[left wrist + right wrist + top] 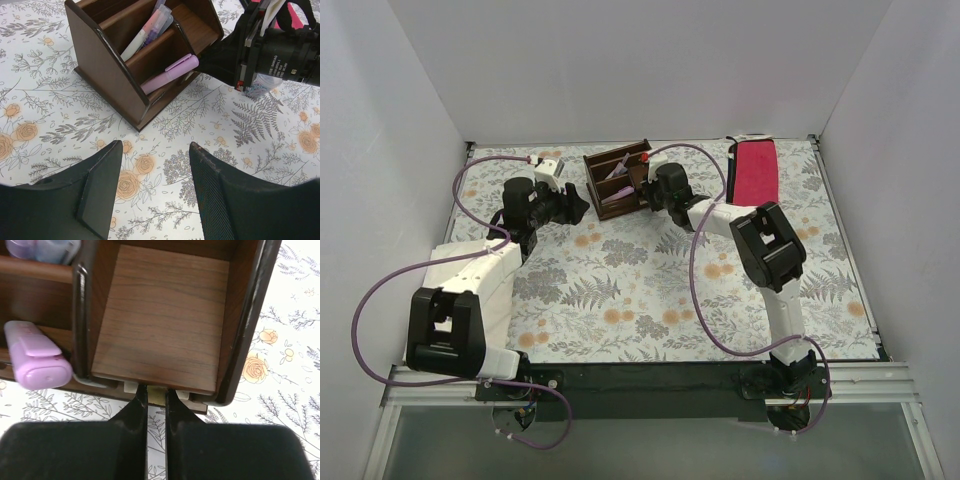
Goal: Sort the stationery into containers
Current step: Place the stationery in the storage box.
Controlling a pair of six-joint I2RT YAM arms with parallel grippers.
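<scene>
Where the tiny yellowish-brown block (157,396) shows as a sliver between the jaws, the right gripper (156,390) is clamped on it at the near lip of an empty compartment of the dark wooden organiser (247,320). Placing is judged to be the step in hand. The next move calls for carrying the block past that lip before release. A fat pink marker (37,357) lies in the neighbouring slot, and pens (150,27) stand in a rear one. The left gripper (155,147) hovers nearby, jaws apart, holding nothing.

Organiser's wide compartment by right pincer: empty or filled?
Empty: right wrist view shows only bare wood floor in the compartment. The yellowish block is between the right pincer fingers at its lip.
</scene>
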